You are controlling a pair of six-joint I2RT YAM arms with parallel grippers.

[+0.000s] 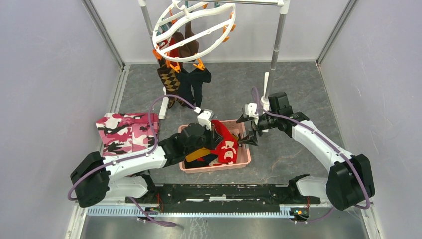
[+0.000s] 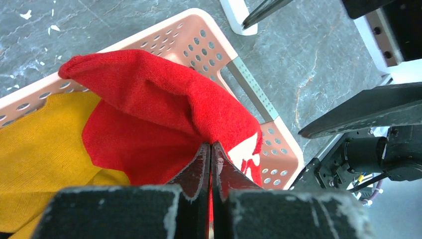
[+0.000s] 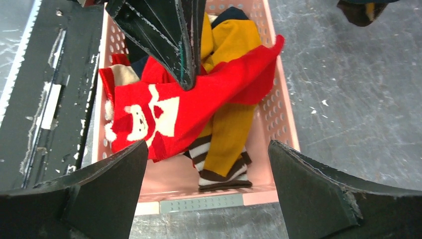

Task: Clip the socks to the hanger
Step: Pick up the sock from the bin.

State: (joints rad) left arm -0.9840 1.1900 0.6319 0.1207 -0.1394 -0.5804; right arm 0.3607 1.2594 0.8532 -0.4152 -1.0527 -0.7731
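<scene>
Step, likely: lift red sock (image 2: 149, 109) out of basket (image 2: 199, 40). Best: pinch firmly, raise straight up so yellow sock (image 2: 40, 149) beneath is not dragged along, then offer free end to right side.

Left fingers (image 2: 198, 172) clenched on red sock's fold, mid-basket. Right fingers (image 3: 99, 189) spread wide, empty, just beside basket's right end.

Hanger (image 1: 155, 32) at rear, well apart, hung socks (image 1: 171, 77) already clipped.

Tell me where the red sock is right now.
Top view: the red sock is in the pink basket at centre table, pinched by the left gripper, over a mustard sock.
</scene>
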